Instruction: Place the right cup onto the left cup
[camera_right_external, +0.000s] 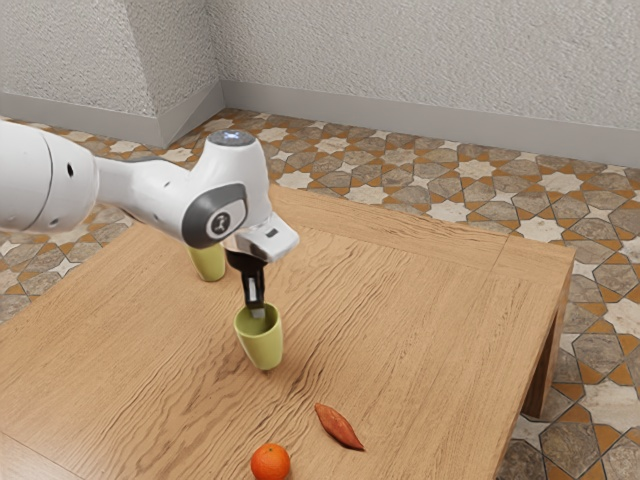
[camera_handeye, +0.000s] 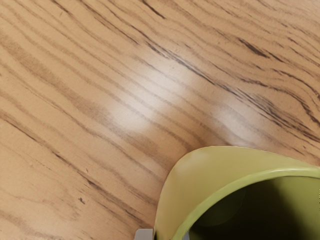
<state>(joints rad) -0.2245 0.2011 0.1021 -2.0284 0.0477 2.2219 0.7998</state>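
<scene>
In the exterior view the gripper points down at the rim of the nearer yellow-green cup, which is upright with its mouth up. Seen from the hand, the gripper has one fingertip outside the cup and the other inside it, shut on the wall between them. Whether the base touches the table is hard to tell. A second yellow-green cup stands farther back, its upper part hidden behind the arm.
A wooden table carries an orange fruit near the exterior view's bottom edge. A reddish-brown, pointed object lies nearer the camera than the held cup, toward the exterior view's lower right.
</scene>
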